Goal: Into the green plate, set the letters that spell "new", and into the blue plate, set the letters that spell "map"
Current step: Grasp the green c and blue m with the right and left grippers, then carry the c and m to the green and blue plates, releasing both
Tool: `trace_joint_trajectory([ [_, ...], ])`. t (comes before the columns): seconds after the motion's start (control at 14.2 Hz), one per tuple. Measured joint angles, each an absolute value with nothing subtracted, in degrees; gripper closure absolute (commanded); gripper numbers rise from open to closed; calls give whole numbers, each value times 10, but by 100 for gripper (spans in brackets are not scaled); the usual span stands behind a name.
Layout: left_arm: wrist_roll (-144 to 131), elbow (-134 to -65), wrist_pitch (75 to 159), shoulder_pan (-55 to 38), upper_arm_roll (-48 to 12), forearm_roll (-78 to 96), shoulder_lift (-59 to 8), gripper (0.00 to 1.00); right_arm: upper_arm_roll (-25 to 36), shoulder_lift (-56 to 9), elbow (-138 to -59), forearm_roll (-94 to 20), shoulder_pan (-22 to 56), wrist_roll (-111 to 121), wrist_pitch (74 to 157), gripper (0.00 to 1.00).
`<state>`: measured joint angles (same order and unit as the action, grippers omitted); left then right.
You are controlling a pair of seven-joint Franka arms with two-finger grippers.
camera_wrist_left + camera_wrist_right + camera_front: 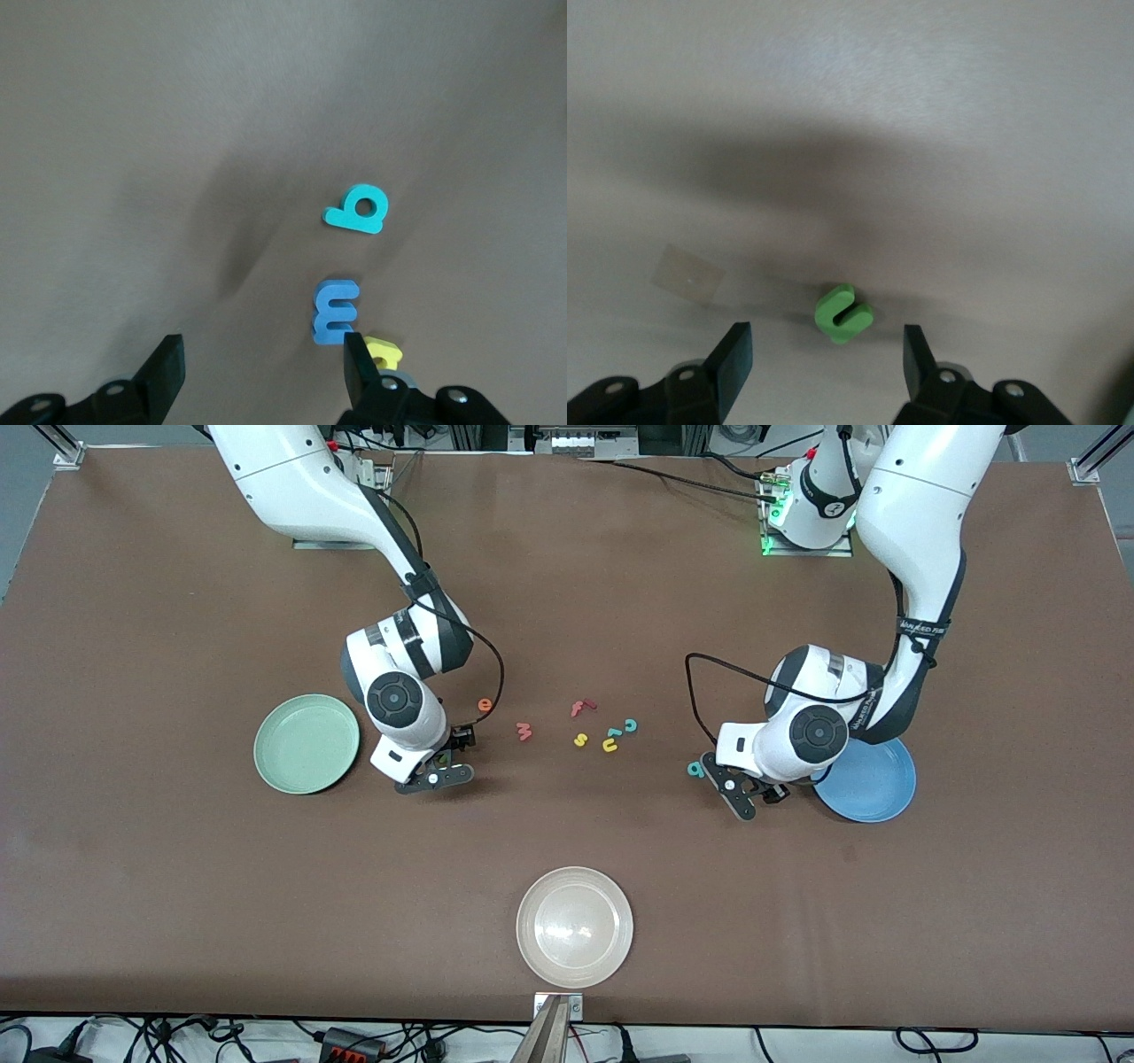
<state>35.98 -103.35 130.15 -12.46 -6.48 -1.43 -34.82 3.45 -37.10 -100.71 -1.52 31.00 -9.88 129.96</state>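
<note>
Fingers (740, 354) of the right gripper (826, 359) straddle the green n (843, 312), apart; left gripper (263, 367) gapes beside the m (336, 310). Light, squashy foam: pinch across flat edges.

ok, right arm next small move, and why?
Probably lower the right gripper straight down and close on the green n. Its fingers stand open on either side of the letter, which still lies on the table beside the green plate. Nothing is held yet.

Two glossy white arms with dark grey round joint caps, thin black cables looping above each black gripper, silver screws on its fingers.
</note>
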Motion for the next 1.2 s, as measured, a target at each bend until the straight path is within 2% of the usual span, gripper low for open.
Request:
trace_joint_trajectory([
  [0.35,361,-1068,1332,-127,-68,-14,-348,26,37,-376,-1007,-15,311,16,1300,25],
  [0.64,347,-1071,1333,-145,-75,-14,-347,29,37,-381,-1013,-15,313,30,1308,35],
  [0.71,341,-1072,1333,-151,-76,-14,-347,30,37,-382,-1017,-15,313,32,1314,43],
  [0.78,340,-1073,1333,-154,-76,-14,-346,32,37,-382,-1019,-15,313,32,1318,56],
  [0.85,339,-1075,1333,-155,-75,-14,-346,40,37,-382,-1019,-15,313,33,1318,72],
  [0.92,339,-1077,1333,-155,-75,-14,-346,50,37,-381,-1019,-15,313,33,1318,81],
  [1.06,339,-1080,1333,-154,-74,-19,-346,53,38,-378,-1018,-15,313,35,1318,88],
  [1.2,338,-1081,1333,-155,-74,-27,-346,56,39,-377,-1019,-15,313,48,1318,91],
])
